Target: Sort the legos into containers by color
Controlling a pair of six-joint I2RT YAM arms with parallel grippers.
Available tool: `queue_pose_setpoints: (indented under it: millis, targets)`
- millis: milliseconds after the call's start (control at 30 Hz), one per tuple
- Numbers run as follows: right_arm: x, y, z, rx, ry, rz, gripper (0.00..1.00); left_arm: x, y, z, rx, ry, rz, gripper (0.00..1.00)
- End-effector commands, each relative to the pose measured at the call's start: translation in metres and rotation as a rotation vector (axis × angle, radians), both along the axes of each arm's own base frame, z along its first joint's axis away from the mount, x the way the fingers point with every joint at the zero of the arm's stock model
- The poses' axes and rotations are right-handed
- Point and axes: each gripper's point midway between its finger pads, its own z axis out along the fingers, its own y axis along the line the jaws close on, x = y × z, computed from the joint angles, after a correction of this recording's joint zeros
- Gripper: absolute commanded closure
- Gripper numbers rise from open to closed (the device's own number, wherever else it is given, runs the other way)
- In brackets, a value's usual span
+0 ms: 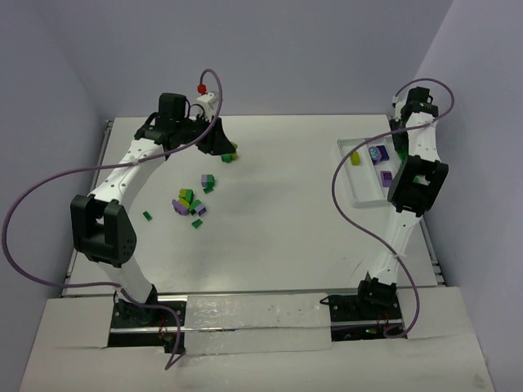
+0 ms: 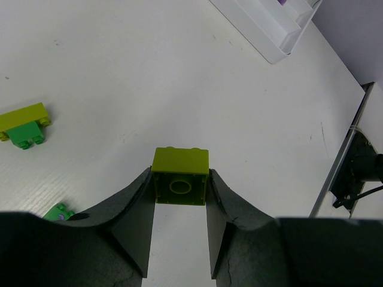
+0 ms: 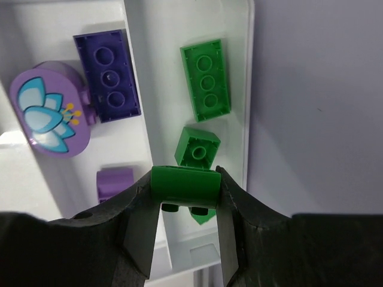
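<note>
My left gripper (image 2: pixel 179 177) is shut on a yellow-green lego (image 2: pixel 179 179), hollow underside toward the camera, over bare tabletop. In the top view it (image 1: pixel 221 147) is at the far left-centre. My right gripper (image 3: pixel 184 183) is shut on a dark green lego (image 3: pixel 183 184) and holds it over the green compartment of the white container (image 3: pixel 248 89), above two green legos (image 3: pixel 205 79). The neighbouring compartment holds a dark purple lego (image 3: pixel 108 75), a lavender round piece (image 3: pixel 51 110) and a small lavender lego (image 3: pixel 115 182). Loose legos (image 1: pixel 190 204) lie in a pile at left-centre.
A yellow-green lego joined to a green one (image 2: pixel 24 122) and a small green piece (image 2: pixel 58 212) lie left of my left gripper. The container (image 1: pixel 347 149) sits at the far right near the wall, also seen from the left wrist (image 2: pixel 272 45). The right arm (image 1: pixel 409 184) overhangs it.
</note>
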Motion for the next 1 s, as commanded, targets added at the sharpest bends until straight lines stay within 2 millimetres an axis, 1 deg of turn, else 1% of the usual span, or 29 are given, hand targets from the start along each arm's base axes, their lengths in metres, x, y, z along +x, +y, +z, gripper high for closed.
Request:
queue_pose_setpoints:
  millis: [0,33,100,133,200,267,300,333,367,400,433,467,533,600,700,733,767,800,833,867,900,933,967]
  targets:
    - [0.010,-0.021,-0.002,-0.062,-0.010,-0.011,0.92,0.009,-0.006,0.028,-0.025,-0.078,-0.010,1.00]
    - [0.010,-0.022,-0.002,-0.061,-0.011,-0.012,0.90,0.010,-0.006,0.029,-0.025,-0.080,-0.012,1.00]
    - [0.010,-0.024,-0.010,-0.066,0.004,-0.015,0.87,0.010,-0.007,0.031,-0.031,-0.079,-0.019,1.00]
    - [0.010,-0.026,-0.014,-0.065,0.008,-0.020,0.82,0.011,-0.007,0.030,-0.029,-0.081,-0.019,1.00]
    - [0.009,-0.028,-0.019,-0.066,0.014,-0.025,0.80,0.012,-0.008,0.030,-0.032,-0.081,-0.022,1.00]
    - [0.010,-0.028,-0.024,-0.065,0.018,-0.023,0.73,0.012,-0.009,0.029,-0.032,-0.077,-0.025,1.00]
    - [0.010,-0.029,-0.026,-0.066,0.020,-0.024,0.69,0.013,-0.009,0.028,-0.030,-0.076,-0.025,1.00]
    - [0.010,-0.030,-0.027,-0.068,0.023,-0.025,0.60,0.013,-0.009,0.026,-0.029,-0.074,-0.025,1.00]
    - [0.011,-0.030,-0.027,-0.070,0.021,-0.025,0.46,0.014,-0.009,0.025,-0.029,-0.072,-0.025,1.00]
    - [0.010,-0.031,-0.028,-0.072,0.024,-0.024,0.41,0.014,-0.009,0.024,-0.027,-0.070,-0.026,1.00]
    - [0.010,-0.031,-0.027,-0.073,0.022,-0.026,0.36,0.014,-0.009,0.024,-0.028,-0.070,-0.027,1.00]
    - [0.011,-0.031,-0.024,-0.075,0.015,-0.028,0.29,0.015,-0.009,0.023,-0.027,-0.068,-0.024,1.00]
    - [0.011,-0.030,-0.019,-0.075,0.005,-0.025,0.21,0.015,-0.010,0.023,-0.028,-0.066,-0.025,1.00]
    - [0.011,-0.029,-0.013,-0.074,-0.001,-0.023,0.17,0.016,-0.009,0.023,-0.029,-0.065,-0.022,1.00]
    - [0.012,-0.020,0.008,-0.059,-0.034,-0.006,0.16,0.016,-0.009,0.021,-0.037,-0.053,-0.020,1.00]
    - [0.012,-0.012,0.020,-0.047,-0.053,0.006,0.16,0.016,-0.009,0.023,-0.056,-0.041,-0.022,1.00]
    - [0.013,-0.001,0.041,-0.027,-0.092,0.030,0.15,0.015,-0.006,0.024,-0.073,-0.029,-0.021,1.00]
    - [0.013,0.013,0.060,-0.004,-0.130,0.066,0.15,0.013,-0.004,0.026,-0.107,-0.003,-0.022,1.00]
    - [0.013,0.029,0.074,0.017,-0.159,0.104,0.15,0.010,-0.004,0.029,-0.147,0.024,-0.029,1.00]
    - [0.013,0.040,0.071,0.028,-0.150,0.129,0.15,0.006,-0.007,0.038,-0.180,0.005,-0.067,1.00]
    - [0.012,0.067,0.101,0.072,-0.219,0.199,0.15,-0.007,-0.008,0.037,-0.254,0.088,-0.107,1.00]
    - [0.011,0.102,0.104,0.120,-0.228,0.273,0.14,-0.012,-0.008,0.040,-0.315,0.128,-0.125,1.00]
    - [0.008,0.117,0.125,0.156,-0.280,0.318,0.14,-0.020,-0.010,0.043,-0.340,0.145,-0.172,1.00]
